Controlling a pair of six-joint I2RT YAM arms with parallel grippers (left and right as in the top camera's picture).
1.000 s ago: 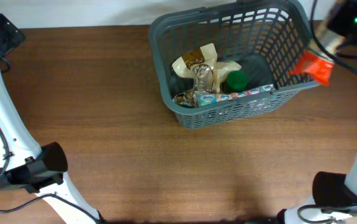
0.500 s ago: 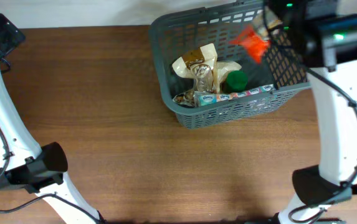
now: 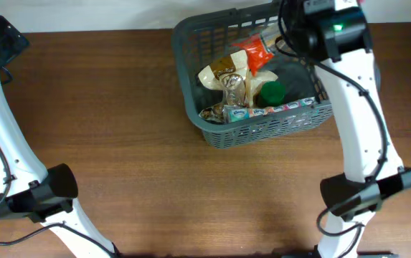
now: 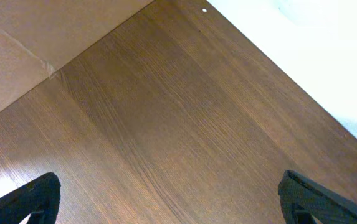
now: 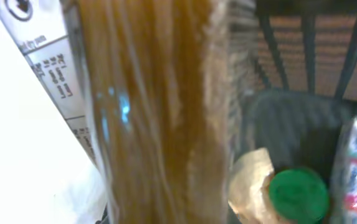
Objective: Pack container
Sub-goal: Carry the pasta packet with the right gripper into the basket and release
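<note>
Overhead, the left gripper (image 4: 172, 202) hangs over the table (image 3: 119, 143) at far left, jaws spread, empty. The basket (image 3: 262, 130) sits upper centre-right, and inside its rim the right gripper (image 3: 275, 43) clamps an orange packet (image 3: 252, 51). Best to lower it close before letting go

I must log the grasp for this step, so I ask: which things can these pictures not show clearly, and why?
- Right tool, open or shut: in the right wrist view, the blurred packet covers its fingers; overhead, the right arm covers it.
- Packet print: right wrist view, too blurred to read.
- Basket far right corner: overhead, hidden under that arm.
- Items beside the green cap: overhead, too small to name.
</note>
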